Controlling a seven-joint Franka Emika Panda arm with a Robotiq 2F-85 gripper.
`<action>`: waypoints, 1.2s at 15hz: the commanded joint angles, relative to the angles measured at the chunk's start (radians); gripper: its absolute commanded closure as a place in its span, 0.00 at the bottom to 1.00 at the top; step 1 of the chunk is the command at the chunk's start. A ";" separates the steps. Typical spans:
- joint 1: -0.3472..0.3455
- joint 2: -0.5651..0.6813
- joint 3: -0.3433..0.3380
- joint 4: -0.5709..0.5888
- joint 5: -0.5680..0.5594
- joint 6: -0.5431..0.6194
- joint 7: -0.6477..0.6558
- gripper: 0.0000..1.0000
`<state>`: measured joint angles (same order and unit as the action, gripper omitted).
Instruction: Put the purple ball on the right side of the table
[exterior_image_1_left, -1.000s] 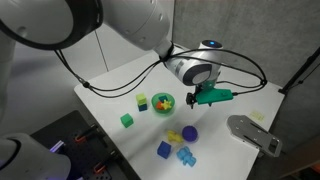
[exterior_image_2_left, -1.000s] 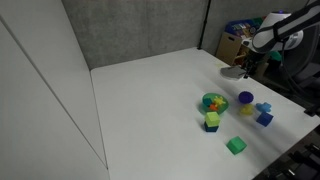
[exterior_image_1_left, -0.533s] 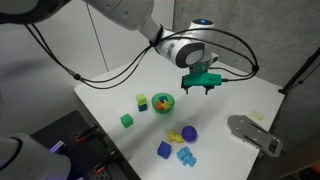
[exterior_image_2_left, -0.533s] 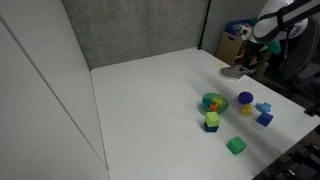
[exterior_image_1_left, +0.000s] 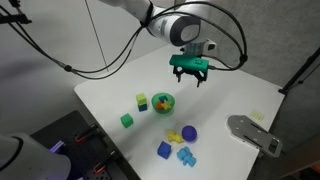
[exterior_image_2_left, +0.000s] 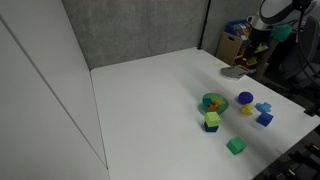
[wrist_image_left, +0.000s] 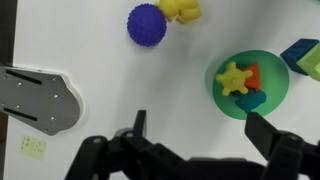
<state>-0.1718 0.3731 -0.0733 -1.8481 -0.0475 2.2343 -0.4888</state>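
Observation:
The purple ball (exterior_image_1_left: 189, 132) lies on the white table (exterior_image_1_left: 230, 95) next to a yellow toy (exterior_image_1_left: 174, 136). It also shows in the other exterior view (exterior_image_2_left: 245, 98) and at the top of the wrist view (wrist_image_left: 147, 24). My gripper (exterior_image_1_left: 188, 75) hangs open and empty high above the table, well away from the ball. In the wrist view its two fingers (wrist_image_left: 200, 125) stand wide apart over bare table, beside the green bowl (wrist_image_left: 250, 85).
The green bowl (exterior_image_1_left: 163, 103) holds small toys. A green-yellow block (exterior_image_1_left: 142, 101), a green cube (exterior_image_1_left: 126, 120), a blue cube (exterior_image_1_left: 164, 149) and light blue pieces (exterior_image_1_left: 185, 156) lie round it. A grey metal plate (exterior_image_1_left: 255, 132) sits at a table edge.
My gripper has risen and swung away from the toys toward the far side of the table, turning as it went. The ball and toys have not moved.

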 joint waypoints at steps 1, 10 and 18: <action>0.009 -0.078 0.019 -0.054 0.018 -0.090 0.070 0.00; 0.013 -0.068 0.024 -0.062 0.026 -0.104 0.077 0.00; 0.040 -0.208 0.042 -0.201 0.109 -0.112 0.152 0.00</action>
<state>-0.1474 0.2620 -0.0317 -1.9678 0.0472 2.1216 -0.3911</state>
